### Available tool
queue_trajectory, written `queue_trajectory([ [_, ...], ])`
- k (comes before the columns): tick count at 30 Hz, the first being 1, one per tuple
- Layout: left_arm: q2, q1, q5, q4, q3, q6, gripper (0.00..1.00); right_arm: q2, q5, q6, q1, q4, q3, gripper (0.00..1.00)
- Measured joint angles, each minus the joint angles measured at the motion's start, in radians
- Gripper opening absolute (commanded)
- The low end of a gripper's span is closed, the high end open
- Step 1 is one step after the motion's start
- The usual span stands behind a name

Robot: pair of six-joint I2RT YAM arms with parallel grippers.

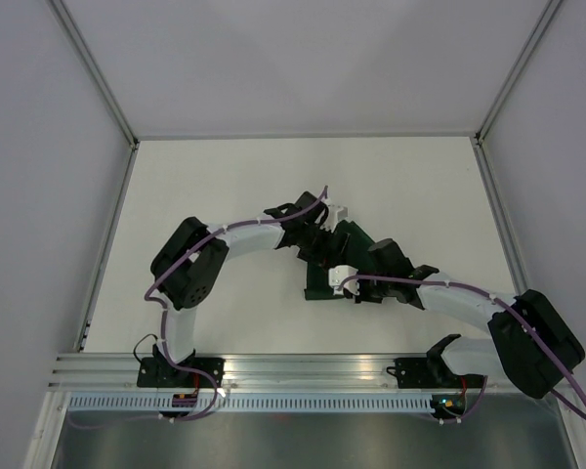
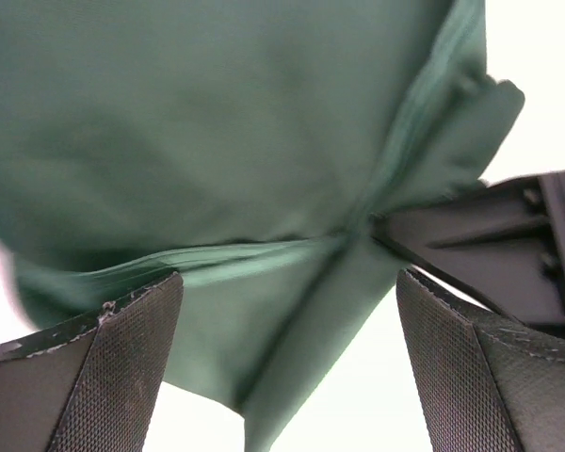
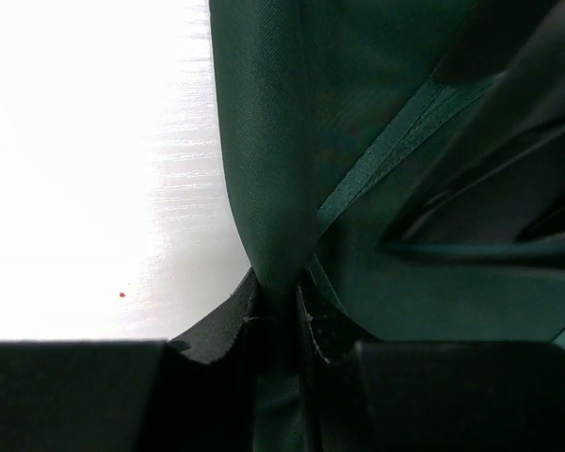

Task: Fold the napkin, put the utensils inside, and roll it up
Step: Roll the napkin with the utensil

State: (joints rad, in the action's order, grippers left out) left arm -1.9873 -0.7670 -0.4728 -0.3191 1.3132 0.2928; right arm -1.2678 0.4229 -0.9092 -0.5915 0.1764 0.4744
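Note:
The dark green napkin (image 1: 355, 237) lies bunched in the middle of the white table, mostly under the two arms. My right gripper (image 1: 324, 278) is shut on a raised fold of the napkin (image 3: 292, 122), and the cloth is pinched between its jaws (image 3: 278, 292). My left gripper (image 1: 317, 249) is open. Its two fingers stand wide apart around the napkin's hemmed edge (image 2: 217, 122), and its fingertips (image 2: 287, 282) do not press the cloth. No utensils show in any view.
The white table (image 1: 225, 186) is walled by pale panels at the left, back and right. A metal rail (image 1: 303, 369) runs along the near edge by the arm bases. A black part of the other arm (image 2: 508, 245) sits close to the left gripper's right finger.

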Motion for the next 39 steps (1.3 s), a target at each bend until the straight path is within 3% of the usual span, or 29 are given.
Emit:
queue_trajectory([
  [11,0.053,0.09,0.307,0.039,-0.048,0.018,1.0,-0.005,0.005,-0.007,0.0,-0.006,0.0,0.15],
  [19,0.248,0.166,0.347,0.142,-0.217,0.04,1.0,-0.046,0.039,-0.008,0.01,0.019,0.036,0.14],
  [27,0.463,0.17,0.402,0.391,-0.463,0.04,1.0,-0.183,0.169,-0.043,0.097,0.169,0.175,0.14],
  [33,0.571,0.108,0.446,0.536,-0.612,-0.012,1.0,-0.33,0.28,-0.09,0.165,0.33,0.32,0.14],
  [39,0.608,-0.086,0.52,0.619,-0.642,-0.167,1.0,-0.465,0.363,-0.126,0.211,0.49,0.451,0.14],
])
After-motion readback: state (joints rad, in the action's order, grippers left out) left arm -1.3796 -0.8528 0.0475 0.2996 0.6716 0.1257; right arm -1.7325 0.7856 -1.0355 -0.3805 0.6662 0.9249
